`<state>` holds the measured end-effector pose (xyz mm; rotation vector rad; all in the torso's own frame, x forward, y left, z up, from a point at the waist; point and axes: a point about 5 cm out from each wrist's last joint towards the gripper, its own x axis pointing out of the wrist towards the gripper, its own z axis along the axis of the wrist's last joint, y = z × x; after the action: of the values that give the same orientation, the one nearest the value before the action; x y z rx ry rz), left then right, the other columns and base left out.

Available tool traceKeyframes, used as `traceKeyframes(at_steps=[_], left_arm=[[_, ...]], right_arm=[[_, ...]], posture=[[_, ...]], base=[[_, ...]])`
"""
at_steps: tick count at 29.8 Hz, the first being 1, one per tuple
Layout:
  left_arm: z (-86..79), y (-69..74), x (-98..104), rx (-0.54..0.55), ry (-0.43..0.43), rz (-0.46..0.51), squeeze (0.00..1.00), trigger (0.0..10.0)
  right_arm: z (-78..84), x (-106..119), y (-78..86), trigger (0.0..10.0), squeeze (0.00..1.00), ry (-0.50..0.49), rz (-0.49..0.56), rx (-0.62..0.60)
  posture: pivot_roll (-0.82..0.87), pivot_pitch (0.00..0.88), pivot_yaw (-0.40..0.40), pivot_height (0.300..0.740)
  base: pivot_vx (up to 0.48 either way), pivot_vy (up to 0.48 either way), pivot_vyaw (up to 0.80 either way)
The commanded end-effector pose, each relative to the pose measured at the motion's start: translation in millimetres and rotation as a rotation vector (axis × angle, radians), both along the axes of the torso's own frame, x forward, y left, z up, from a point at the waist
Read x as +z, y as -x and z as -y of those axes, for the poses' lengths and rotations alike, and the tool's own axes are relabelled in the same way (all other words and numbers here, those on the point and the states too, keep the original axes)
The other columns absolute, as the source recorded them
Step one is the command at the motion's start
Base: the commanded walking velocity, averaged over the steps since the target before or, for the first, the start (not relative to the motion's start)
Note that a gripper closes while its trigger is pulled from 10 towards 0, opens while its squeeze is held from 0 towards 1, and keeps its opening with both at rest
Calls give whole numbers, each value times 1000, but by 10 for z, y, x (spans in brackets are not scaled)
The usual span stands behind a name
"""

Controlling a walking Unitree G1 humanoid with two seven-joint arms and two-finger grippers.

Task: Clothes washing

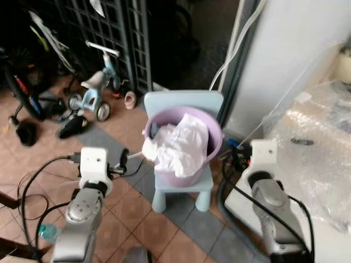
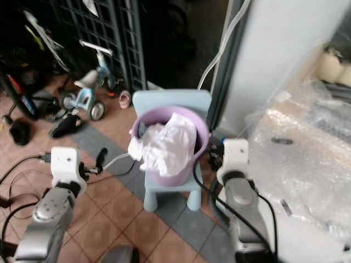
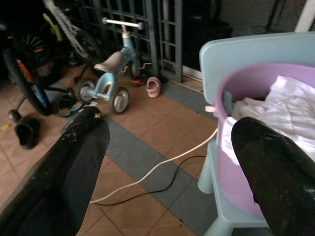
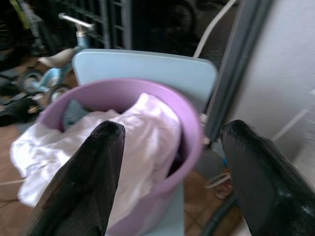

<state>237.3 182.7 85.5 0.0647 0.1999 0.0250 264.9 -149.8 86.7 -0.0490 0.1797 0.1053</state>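
Observation:
A purple basin (image 1: 214,144) stands on a small light blue chair (image 1: 184,101). White clothes (image 1: 179,146) are heaped in it and hang over its front rim. My left gripper (image 3: 170,124) is open, just left of the basin and a little short of it, with nothing between its fingers. At the basin's right side my right gripper (image 4: 172,129) is also open, its two fingers (image 4: 93,172) spread and pointing at the clothes (image 4: 133,142).
A blue tricycle (image 1: 97,87), a bicycle (image 1: 21,82), black shoes (image 1: 71,127) and a pink shoe (image 1: 130,100) lie left, before a dark metal grille (image 1: 109,33). A white cable (image 3: 152,169) crosses the tiled floor. A bubble-wrapped object (image 1: 318,153) stands on the right.

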Motion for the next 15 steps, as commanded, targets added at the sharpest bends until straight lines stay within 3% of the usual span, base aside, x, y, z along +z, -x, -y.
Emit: traceKeyframes(at_steps=[1, 7, 15], left_arm=[[76, 27, 16, -13, 50, -5, 0, 10000], [54, 0, 14, 0, 58, -12, 0, 10000], [39, -26, 31, -2, 55, -13, 0, 10000]], right_arm=[[49, -63, 32, 10000, 0, 1, -43, 15], [-37, -99, -23, 10000, 0, 3, -82, 72], [50, -122, -85, 10000, 0, 15, -98, 34]], posture=[[36, 0, -33, 740], [34, 0, -25, 740], [26, 0, -2, 740]], base=[[0, 0, 788], [0, 0, 709], [326, 0, 0]])
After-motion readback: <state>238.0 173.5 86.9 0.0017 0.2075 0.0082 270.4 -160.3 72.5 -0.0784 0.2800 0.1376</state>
